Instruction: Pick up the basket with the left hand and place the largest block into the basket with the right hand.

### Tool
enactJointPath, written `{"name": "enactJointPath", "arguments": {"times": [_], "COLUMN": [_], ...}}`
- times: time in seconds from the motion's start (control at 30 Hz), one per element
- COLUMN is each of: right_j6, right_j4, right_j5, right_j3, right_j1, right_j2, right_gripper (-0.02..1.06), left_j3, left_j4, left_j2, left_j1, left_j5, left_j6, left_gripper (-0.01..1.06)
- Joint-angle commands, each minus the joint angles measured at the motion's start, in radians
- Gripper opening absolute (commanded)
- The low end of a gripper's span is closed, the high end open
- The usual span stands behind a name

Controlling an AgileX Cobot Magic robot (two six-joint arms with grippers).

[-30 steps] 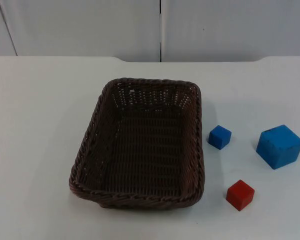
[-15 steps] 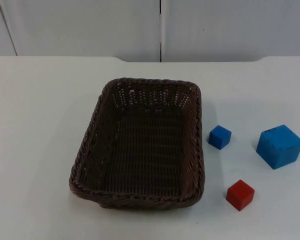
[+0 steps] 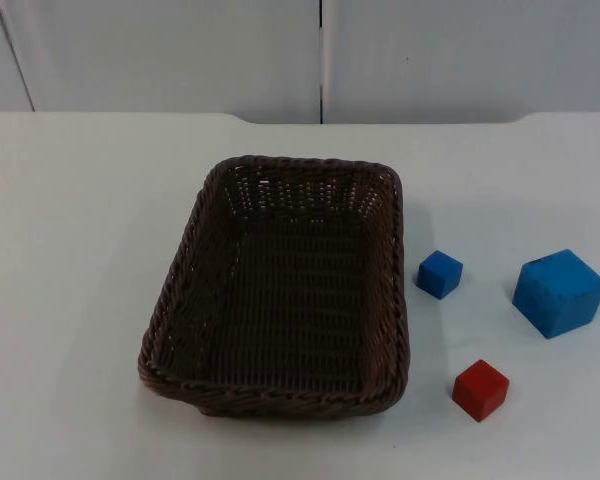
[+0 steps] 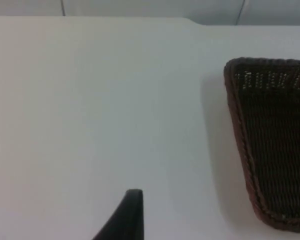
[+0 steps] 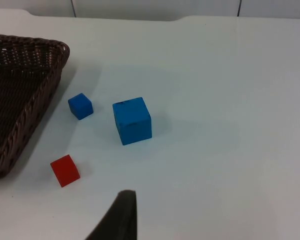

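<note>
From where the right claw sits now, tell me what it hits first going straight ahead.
Probably bare white table first. One fingertip of the right claw points just right of the red block, with the large blue block farther along. Depth is unclear.

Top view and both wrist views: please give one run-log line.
basket: on table, empty | large blue block: on table, untouched | left gripper: moving | right gripper: waiting

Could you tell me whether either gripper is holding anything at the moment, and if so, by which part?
Nothing is held. The basket rests on the table, and the large blue block, small blue block and red block lie beside it, untouched.
</note>
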Motion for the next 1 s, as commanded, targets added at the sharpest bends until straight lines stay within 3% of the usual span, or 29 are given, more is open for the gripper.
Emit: {"name": "enactJointPath", "arguments": {"times": [0.0,0.27,0.67,0.97], "right_j6": [0.004,0.004,0.004,0.004], "right_j4": [0.003,0.003,0.003,0.003], "right_j5": [-0.003,-0.003,-0.003,-0.003], "right_j3": [0.002,0.002,0.002,0.002], "right_j1": [-0.004,-0.004,-0.004,-0.004], "right_j2": [-0.004,-0.004,-0.004,-0.004], "right_gripper": [1.05,1.05,1.05,1.05], "left_j3": [-0.035,-0.142,-0.173,-0.205], "left_j4": [-0.055,-0.18,-0.323,-0.349], "left_j2": [0.058,0.267,0.495,0.628], "left_j1": [0.003,0.003,0.003,-0.002], "left_j5": [-0.035,-0.045,-0.047,-0.066], "left_j6": [0.054,0.167,0.321,0.361], "left_gripper": [1.05,1.05,1.05,1.05]}}
